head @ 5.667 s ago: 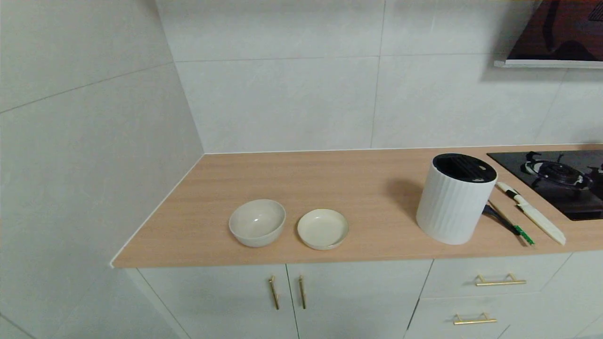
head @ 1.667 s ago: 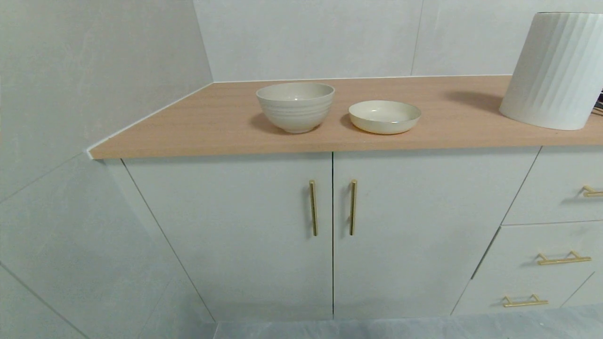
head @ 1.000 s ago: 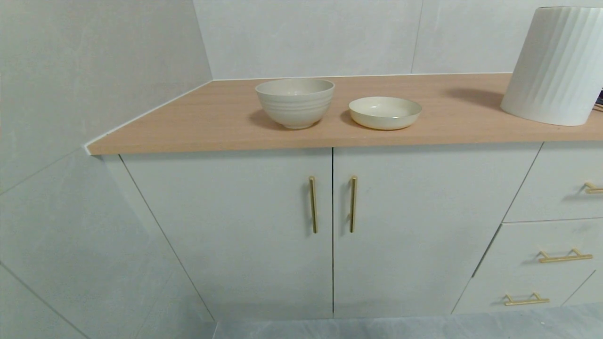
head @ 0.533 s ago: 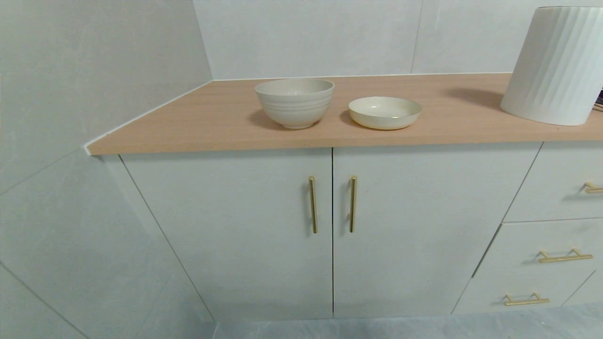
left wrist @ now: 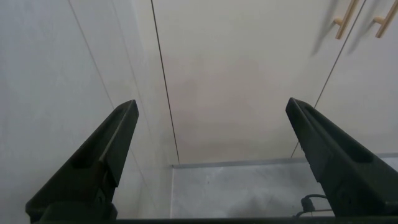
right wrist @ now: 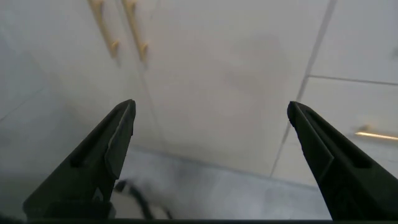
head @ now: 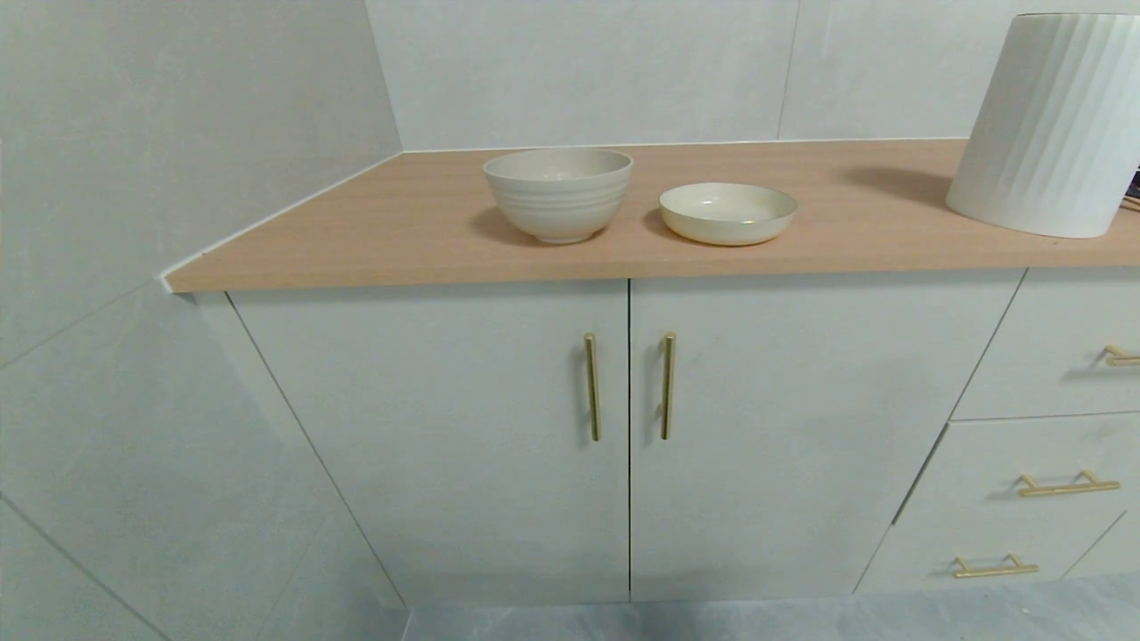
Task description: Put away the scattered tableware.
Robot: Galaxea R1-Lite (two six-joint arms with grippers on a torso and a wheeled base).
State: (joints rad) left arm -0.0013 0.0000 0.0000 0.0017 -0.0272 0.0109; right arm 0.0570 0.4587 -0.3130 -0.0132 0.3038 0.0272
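Observation:
A deep beige ribbed bowl [head: 558, 193] and a shallow cream dish [head: 727, 213] sit side by side near the front edge of the wooden countertop [head: 374, 236]. Below them are two shut cabinet doors with gold vertical handles [head: 591, 386] [head: 667, 385]. My left gripper [left wrist: 211, 124] is open, low down in front of the left door's panel, with the handles [left wrist: 344, 18] off to one side. My right gripper [right wrist: 211, 124] is open too, facing the right door, the handles [right wrist: 135, 31] ahead of it. Nothing is held.
A tall white ribbed cylinder container [head: 1051, 125] stands on the counter at the right. Drawers with gold handles [head: 1069, 485] sit right of the doors. A tiled wall [head: 134, 178] closes off the left side. Grey floor [head: 712, 619] lies below the cabinet.
Since 5.7 s ago the head camera has dropped from above the counter to facing the cabinet doors. Over the last second my right gripper has moved, while the counter scene has stayed still.

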